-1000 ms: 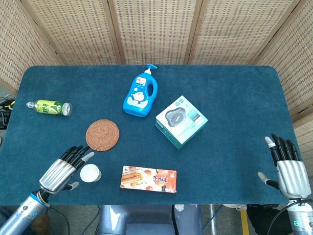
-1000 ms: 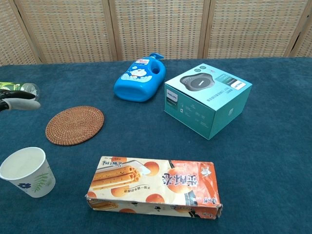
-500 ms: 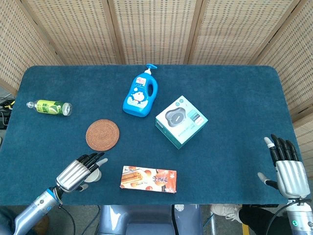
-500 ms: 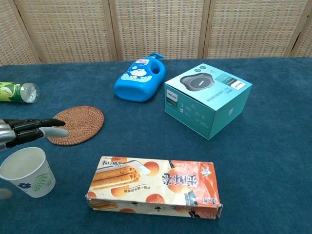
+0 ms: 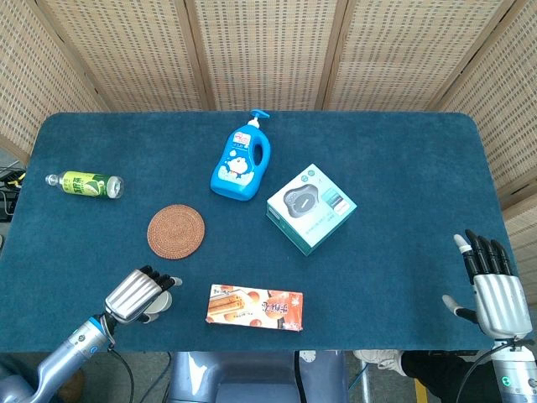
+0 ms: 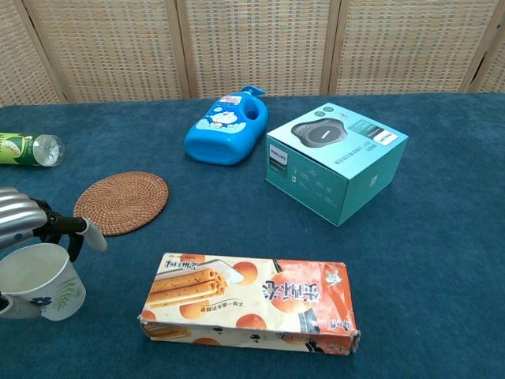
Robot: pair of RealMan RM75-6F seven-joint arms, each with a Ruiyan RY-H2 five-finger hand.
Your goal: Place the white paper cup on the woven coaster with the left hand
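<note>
The white paper cup with a small flower print stands upright near the table's front left edge. My left hand wraps it: fingers curl over the far rim and the thumb presses the near side. In the head view the left hand covers most of the cup. The round woven coaster lies bare on the blue cloth, just beyond the cup and slightly to the right; the chest view shows the coaster too. My right hand hovers over the table's front right corner, fingers spread, holding nothing.
An orange snack box lies flat right of the cup. A blue pump bottle and a teal box sit beyond the coaster to the right. A green bottle lies on its side at far left.
My left hand has moved down to the cup and curled its fingers around it. The cup has stayed in place. My right hand has not moved.
</note>
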